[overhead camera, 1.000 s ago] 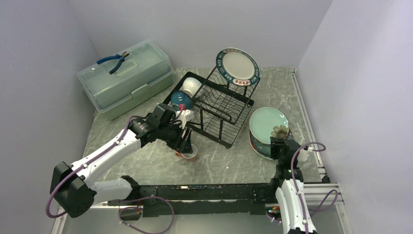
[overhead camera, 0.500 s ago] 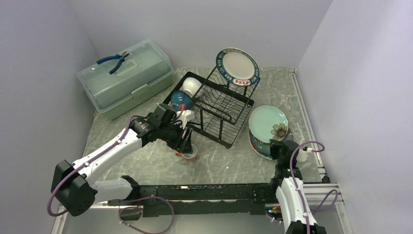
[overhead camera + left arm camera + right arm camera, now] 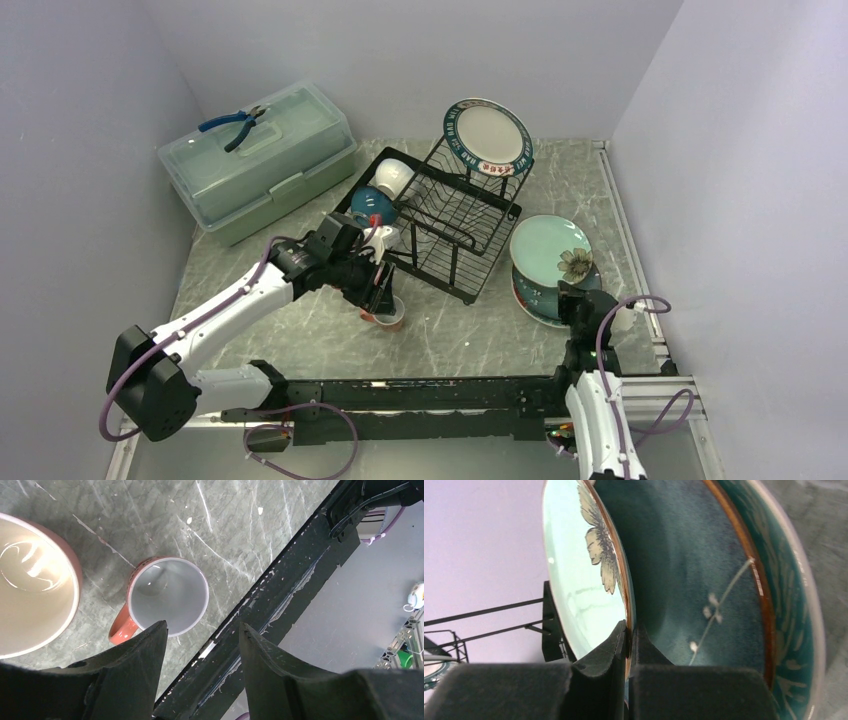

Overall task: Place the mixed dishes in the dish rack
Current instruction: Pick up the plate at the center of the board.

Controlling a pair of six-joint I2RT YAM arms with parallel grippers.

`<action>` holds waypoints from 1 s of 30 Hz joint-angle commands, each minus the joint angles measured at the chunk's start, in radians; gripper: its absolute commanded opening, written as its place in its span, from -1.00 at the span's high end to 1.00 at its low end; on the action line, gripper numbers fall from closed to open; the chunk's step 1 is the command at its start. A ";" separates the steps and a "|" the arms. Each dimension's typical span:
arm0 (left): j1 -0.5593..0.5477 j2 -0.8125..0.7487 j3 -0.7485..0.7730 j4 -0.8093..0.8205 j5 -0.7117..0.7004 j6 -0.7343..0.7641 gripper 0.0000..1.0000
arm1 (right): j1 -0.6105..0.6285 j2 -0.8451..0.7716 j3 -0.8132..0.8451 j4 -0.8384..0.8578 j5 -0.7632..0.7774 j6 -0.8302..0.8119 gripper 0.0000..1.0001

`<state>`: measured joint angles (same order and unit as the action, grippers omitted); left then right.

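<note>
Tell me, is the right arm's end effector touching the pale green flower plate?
Touching. The right wrist view shows the right end effector closed on the pale green flower plate, its fingers pressed against both faces of the rim.

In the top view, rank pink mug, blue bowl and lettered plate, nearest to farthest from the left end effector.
1. Pink mug, just under the left end effector.
2. Blue bowl, in the rack's left corner.
3. Lettered plate, upright at the rack's far end.
</note>
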<state>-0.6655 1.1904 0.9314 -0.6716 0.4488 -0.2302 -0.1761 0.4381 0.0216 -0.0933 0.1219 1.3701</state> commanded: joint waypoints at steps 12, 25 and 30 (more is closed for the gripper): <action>-0.005 0.002 0.045 -0.005 -0.016 0.021 -0.18 | 0.000 -0.169 0.158 -0.331 0.059 -0.105 1.00; -0.004 -0.019 0.044 -0.009 -0.033 0.011 -0.17 | 0.000 -0.205 0.307 -0.412 0.098 -0.144 1.00; -0.005 -0.021 0.047 -0.009 -0.037 0.009 -0.17 | 0.000 -0.208 0.367 -0.426 0.095 -0.147 1.00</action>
<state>-0.6655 1.1938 0.9318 -0.6785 0.4198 -0.2302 -0.1761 0.2531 0.2806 -0.6254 0.2054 1.2160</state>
